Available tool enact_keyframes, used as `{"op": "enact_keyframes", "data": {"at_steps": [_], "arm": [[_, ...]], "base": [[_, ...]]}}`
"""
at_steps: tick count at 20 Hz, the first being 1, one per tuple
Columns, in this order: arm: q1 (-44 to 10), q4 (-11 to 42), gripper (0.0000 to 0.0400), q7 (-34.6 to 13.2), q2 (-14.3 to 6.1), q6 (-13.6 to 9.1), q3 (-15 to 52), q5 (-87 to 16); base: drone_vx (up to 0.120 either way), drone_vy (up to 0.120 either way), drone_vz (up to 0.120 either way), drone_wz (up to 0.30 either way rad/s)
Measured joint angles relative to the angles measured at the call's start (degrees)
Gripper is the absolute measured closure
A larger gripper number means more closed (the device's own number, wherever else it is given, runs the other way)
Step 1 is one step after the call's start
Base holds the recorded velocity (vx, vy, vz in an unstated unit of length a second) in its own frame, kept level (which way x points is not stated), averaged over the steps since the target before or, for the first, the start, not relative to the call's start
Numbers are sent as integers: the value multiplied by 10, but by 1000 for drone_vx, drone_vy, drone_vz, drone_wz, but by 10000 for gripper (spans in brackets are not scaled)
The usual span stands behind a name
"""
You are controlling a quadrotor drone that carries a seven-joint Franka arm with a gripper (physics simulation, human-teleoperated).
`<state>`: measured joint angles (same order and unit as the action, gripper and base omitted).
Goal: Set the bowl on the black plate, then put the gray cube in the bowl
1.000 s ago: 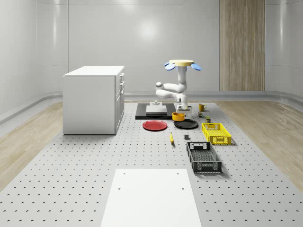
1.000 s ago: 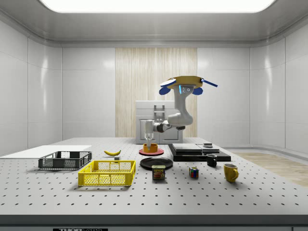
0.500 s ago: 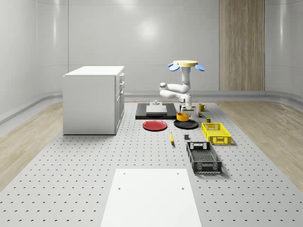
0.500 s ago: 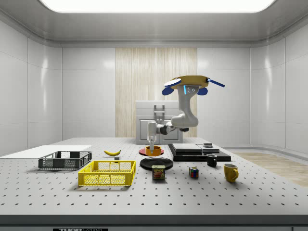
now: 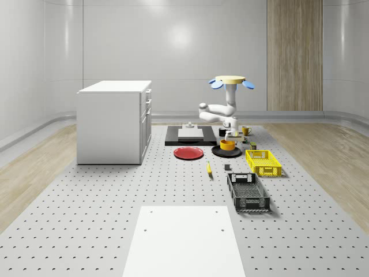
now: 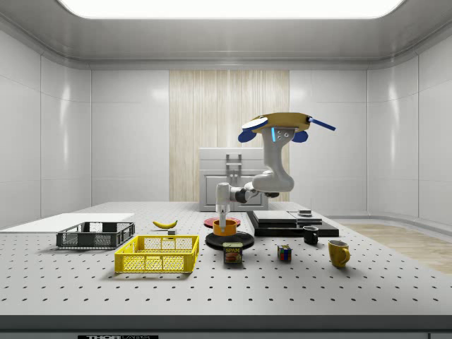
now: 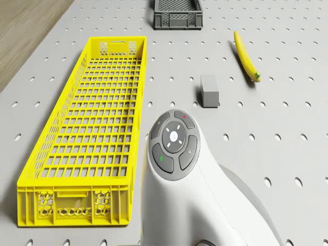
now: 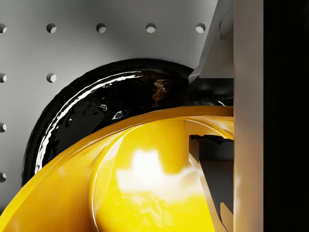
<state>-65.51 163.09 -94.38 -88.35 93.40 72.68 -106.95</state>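
The orange-yellow bowl (image 5: 229, 145) sits low over the black plate (image 5: 219, 152); I cannot tell whether they touch. My gripper (image 5: 229, 137) points straight down and is shut on the bowl's rim. In the wrist view one finger (image 8: 248, 121) runs down outside the bowl (image 8: 145, 183), another lies inside it, and the black plate (image 8: 96, 106) is beneath. From the side, the gripper (image 6: 224, 216) holds the bowl (image 6: 225, 229) above the plate (image 6: 229, 241). The drone (image 5: 232, 81) hovers above the plate's far side. The gray cube (image 5: 227, 167) lies on the table nearer the front, the same cube (image 7: 209, 90) being beside the yellow basket.
A red plate (image 5: 188, 153) lies on the whole-scene view's left of the black plate. The yellow basket (image 5: 263, 162) and black basket (image 5: 248, 191) stand to its right and front. A banana (image 5: 209, 168), a mug (image 5: 245, 130), a can (image 6: 233, 253) and a white cabinet (image 5: 114, 121) are nearby.
The drone and arm have shifted toward the whole-scene view's right with the bowl, which has gone from beside the red plate to low over the black plate.
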Motion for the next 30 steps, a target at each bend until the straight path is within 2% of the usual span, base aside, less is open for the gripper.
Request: {"op": "enact_keyframes", "data": {"at_steps": [6,17,20,22,25,30], "arm": [[-2,-10,300,4,-1,13,-32,-30],[41,1,300,34,-9,25,-61,-56],[46,3,154,36,-9,25,-65,-60],[50,7,94,38,-8,21,-58,-55],[55,11,44,39,-8,16,-49,-46],[58,15,13,41,-6,12,-42,-40]], "base": [[0,0,0,0],[0,0,0,0],[0,0,0,0],[0,0,100,0],[13,0,120,0],[120,-120,16,0]]}}
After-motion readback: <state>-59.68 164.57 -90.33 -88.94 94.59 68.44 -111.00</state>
